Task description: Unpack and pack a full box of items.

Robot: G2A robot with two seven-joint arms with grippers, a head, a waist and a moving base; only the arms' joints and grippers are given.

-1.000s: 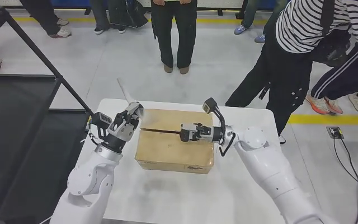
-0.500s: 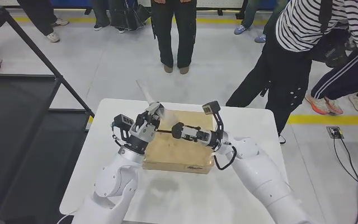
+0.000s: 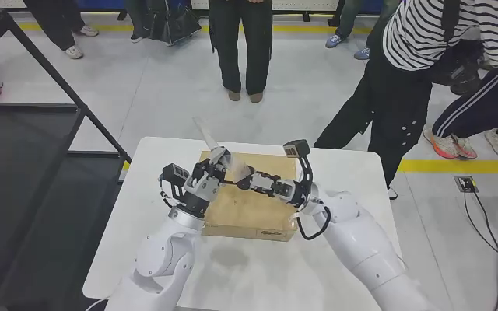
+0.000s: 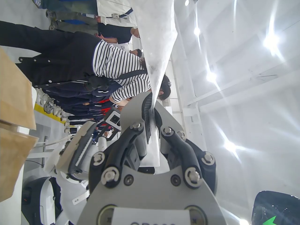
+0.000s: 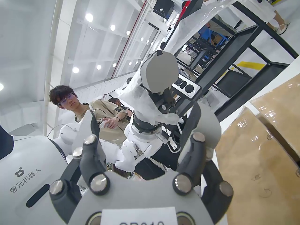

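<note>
Translucent strip (image 4: 157, 36) is clamped in left gripper (image 4: 151, 108); right gripper (image 5: 145, 115) is spread wide. Strip is judged limp and sticky; best taken near clamp.

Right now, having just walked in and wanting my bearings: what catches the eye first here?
The long whitish plastic strip stands out, pinched in the left gripper and slanting up past the far edge of the cardboard box. The right gripper hangs open right beside it, above the box top. The brown box sits in the middle of the white table.
</note>
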